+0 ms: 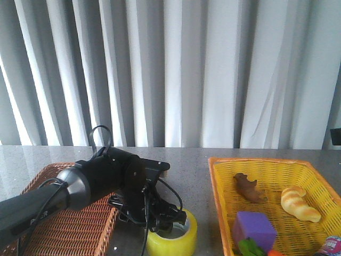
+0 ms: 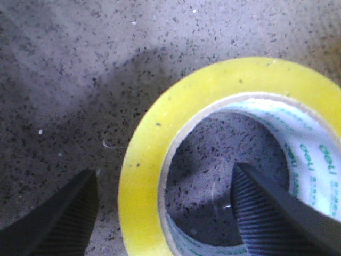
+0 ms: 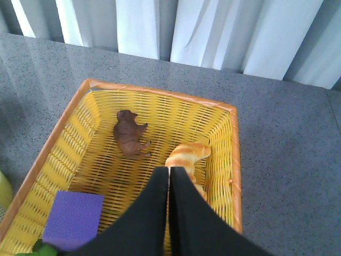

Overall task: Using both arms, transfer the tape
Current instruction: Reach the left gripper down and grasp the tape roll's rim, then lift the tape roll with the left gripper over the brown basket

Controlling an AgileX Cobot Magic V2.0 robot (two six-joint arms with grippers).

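Left fingers [image 2: 160, 213] spread, straddling the wall of the tape [image 2: 160, 176]: one finger inside the core hole, the other outside the roll, neither visibly touching it. Tape lies flat on the grey speckled table [image 2: 80, 80], white printed core facing up.

Front view: left arm [image 1: 90, 184] reaches in from the near left, over the right edge of the brown wicker basket [image 1: 69, 224], wrist pitched down onto the tape [image 1: 173, 237]. Tape sits at the near centre of the table [image 1: 186, 160], just right of the brown basket, left of the yellow basket [image 1: 224, 186] and apart from it. Cannot tell what the brown basket holds; the arm covers much of it.

Right fingers [image 3: 169, 186] pressed together, holding nothing, hovering above the yellow basket [image 3: 234, 160].

Yellow basket contents:
- brown animal figure [image 3: 130, 140], far left part
- croissant [image 3: 186, 157], right of the figure, partly behind the fingers
- purple cube [image 3: 73, 218], near left corner
- something green [image 1: 250, 248] beside the cube at the near edge, mostly cut off
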